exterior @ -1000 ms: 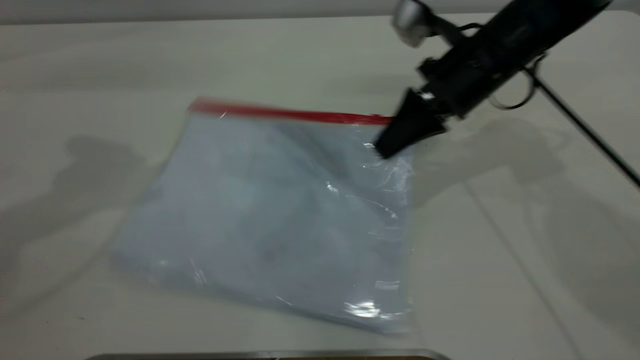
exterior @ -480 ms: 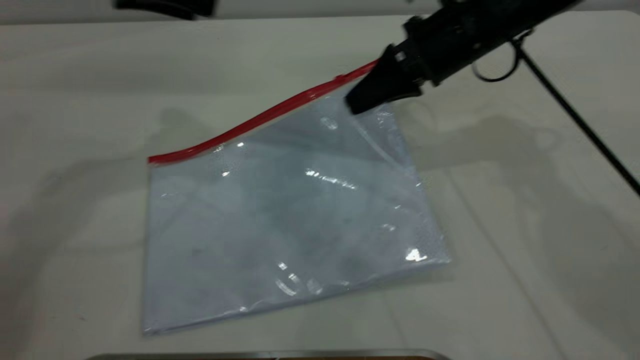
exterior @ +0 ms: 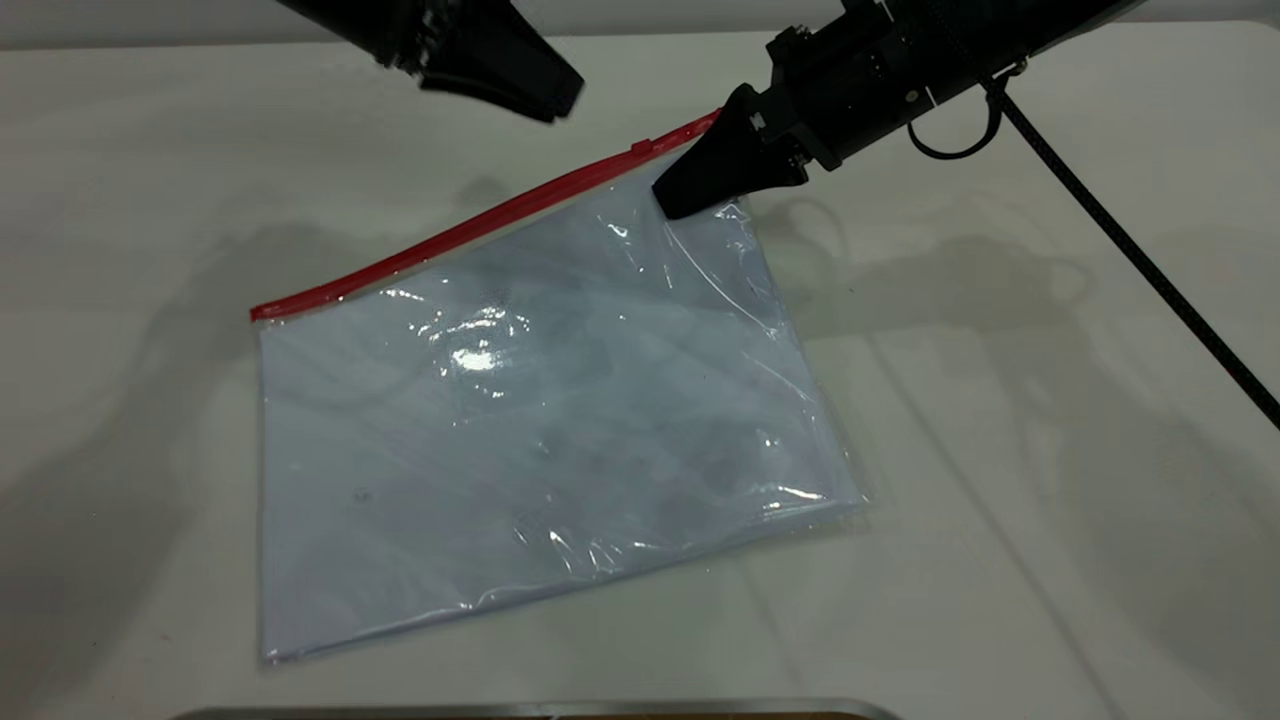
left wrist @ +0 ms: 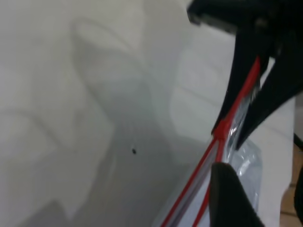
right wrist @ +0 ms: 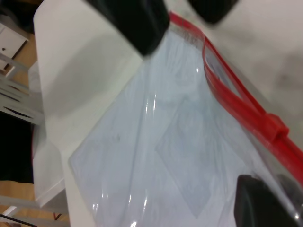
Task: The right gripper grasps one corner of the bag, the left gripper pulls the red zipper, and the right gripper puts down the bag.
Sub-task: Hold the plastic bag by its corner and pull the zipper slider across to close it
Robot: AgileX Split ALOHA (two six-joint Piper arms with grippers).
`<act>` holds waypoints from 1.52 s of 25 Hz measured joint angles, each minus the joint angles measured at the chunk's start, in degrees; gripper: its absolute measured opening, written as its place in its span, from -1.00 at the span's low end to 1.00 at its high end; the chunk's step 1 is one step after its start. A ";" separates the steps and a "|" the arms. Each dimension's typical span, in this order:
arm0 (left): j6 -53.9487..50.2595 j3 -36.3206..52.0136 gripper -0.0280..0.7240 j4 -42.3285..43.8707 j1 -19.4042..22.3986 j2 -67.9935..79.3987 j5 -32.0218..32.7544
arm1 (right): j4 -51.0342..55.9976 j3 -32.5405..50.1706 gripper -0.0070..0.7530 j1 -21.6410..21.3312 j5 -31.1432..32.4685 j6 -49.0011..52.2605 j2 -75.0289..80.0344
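Exterior view: my right end effector [exterior: 672, 203] clamps the bag's [exterior: 540, 420] corner; my open left end effector [exterior: 545, 100] could miss the tiny slider [exterior: 641, 148].

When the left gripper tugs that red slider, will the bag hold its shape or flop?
Probably flop: the bag sags from the corner pinched by the right gripper, its far end on the table. Its glossy, creased plastic looks slippery. The red zipper may bow before the slider moves. The left gripper hovers nearby.
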 joint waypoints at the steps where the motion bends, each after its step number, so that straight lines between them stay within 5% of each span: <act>1: -0.54 -1.21 0.15 0.52 -0.17 0.76 0.22 | 0.06 0.00 -0.89 0.00 0.00 -0.08 0.00; 17: -0.18 -4.22 0.12 0.81 -5.20 3.97 -3.03 | 0.35 0.00 -0.89 0.00 -0.11 -0.27 0.00; 27: -0.18 -4.22 -0.40 0.39 -5.20 3.97 -5.24 | 0.35 0.00 -0.89 0.00 0.08 -0.27 0.00; 38: -0.24 -8.14 -0.03 1.01 -5.20 3.97 0.15 | 0.35 0.00 -0.89 0.00 4.03 -3.32 0.00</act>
